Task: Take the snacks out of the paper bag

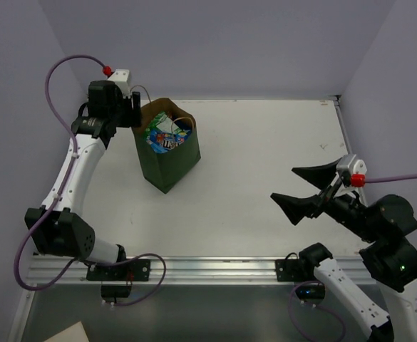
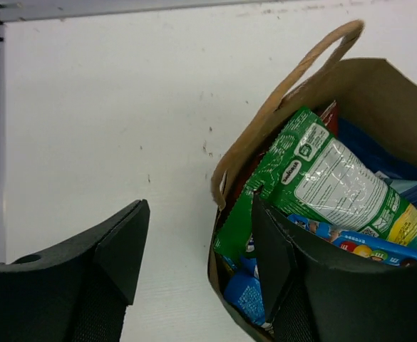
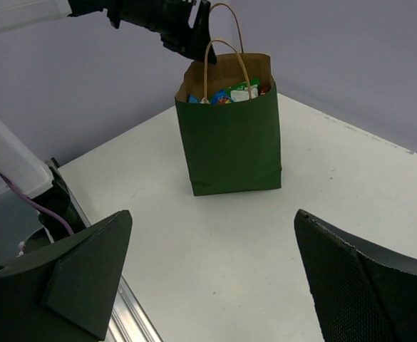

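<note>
The tall dark green paper bag (image 1: 167,160) with a brown kraft inside is found standing upright in the upper left of the overhead view, on the white table (image 1: 279,135). Its mouth is open, and two thin tan loop handles (image 3: 221,57) stand above the rim. Glossy snack packets (image 1: 167,134) are seen packed inside it. In the left wrist view a green foil packet (image 2: 315,178) with a white label lies uppermost, with a blue-and-white packet (image 2: 365,246) under it and another blue packet (image 2: 244,296) lower down.

A sliver of red (image 2: 329,117) is glimpsed behind the green packet, but what it belongs to cannot be made out. The number of packets cannot be counted, as the lower ones are covered.

The left gripper (image 1: 133,108) is held at the bag's left rim with its jaws spread, one finger over the mouth and the other outside the wall. Contact with the paper cannot be confirmed. The right gripper (image 1: 283,184) is held at the right of the overhead view, well apart from the bag, with its jaws spread wide and nothing between them.

Bare table is noted at the centre and right. A metal rail (image 1: 215,269) bounds the near edge.
</note>
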